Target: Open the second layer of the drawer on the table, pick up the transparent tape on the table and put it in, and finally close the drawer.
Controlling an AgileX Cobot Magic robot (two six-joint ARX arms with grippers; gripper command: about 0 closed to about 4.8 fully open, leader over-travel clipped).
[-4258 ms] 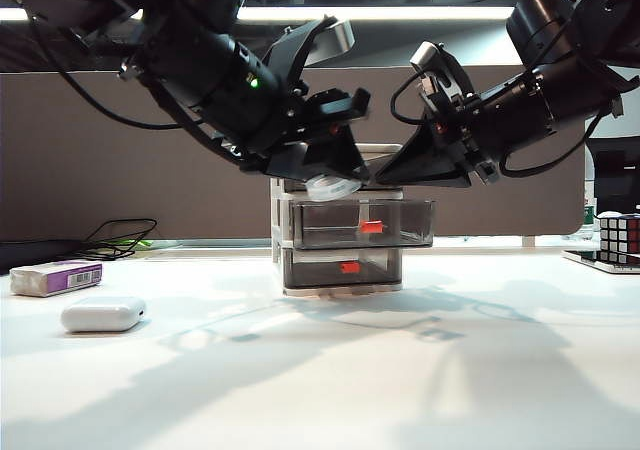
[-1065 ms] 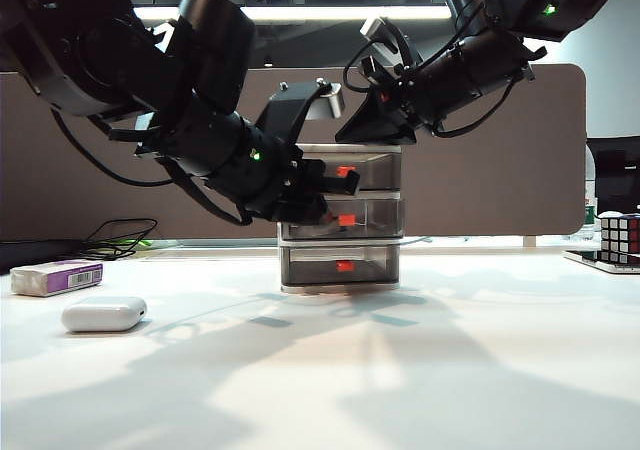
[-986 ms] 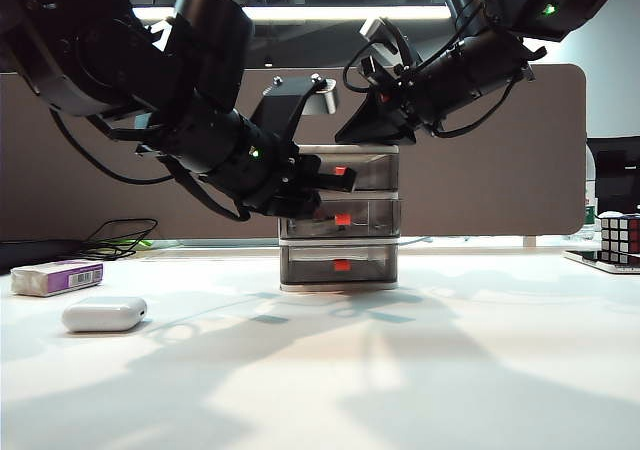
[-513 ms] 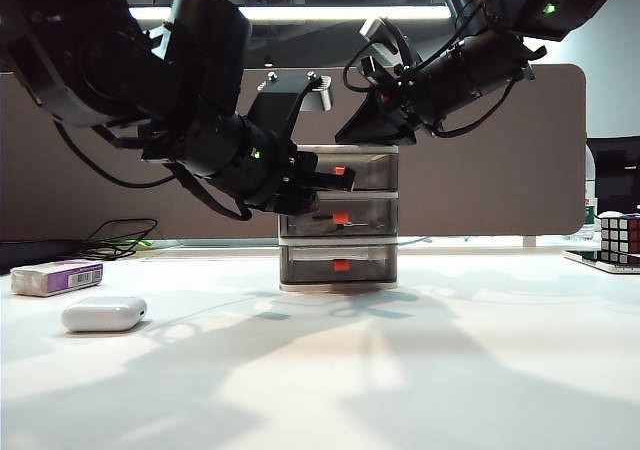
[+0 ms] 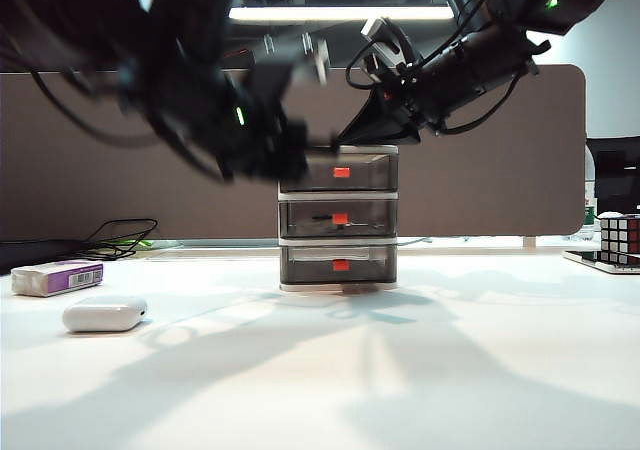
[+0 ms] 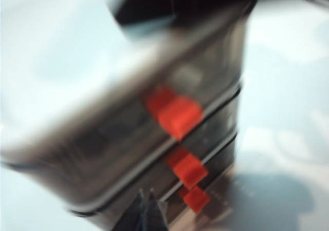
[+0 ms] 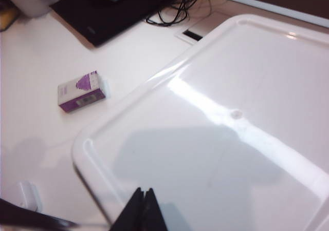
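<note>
The drawer (image 5: 338, 217) stands mid-table, a white frame with three smoky grey tiers, all pushed in. The second layer of the drawer (image 5: 340, 218) has its red-orange handle flush with the other two. My left gripper (image 5: 300, 155) is a blur at the cabinet's upper left corner, shut and empty; in its own view the shut tips (image 6: 146, 192) hover before the handles (image 6: 187, 169). My right gripper (image 5: 345, 138) is shut, its tip just over the cabinet's white top (image 7: 226, 138), and its own view shows the tips (image 7: 143, 190) pressed together. The transparent tape is hidden from view.
A white rounded case (image 5: 103, 313) and a purple-and-white box (image 5: 56, 276) lie on the table (image 5: 400, 370) at the left, with black cables (image 5: 120, 240) behind them. A puzzle cube (image 5: 620, 238) sits at the far right edge. The purple box (image 7: 83, 91) also shows beside the cabinet.
The middle drawer, open with the tape held above it seconds ago, is now pushed in. My left arm has moved back from the drawer fronts. The right gripper stays over the cabinet top.
</note>
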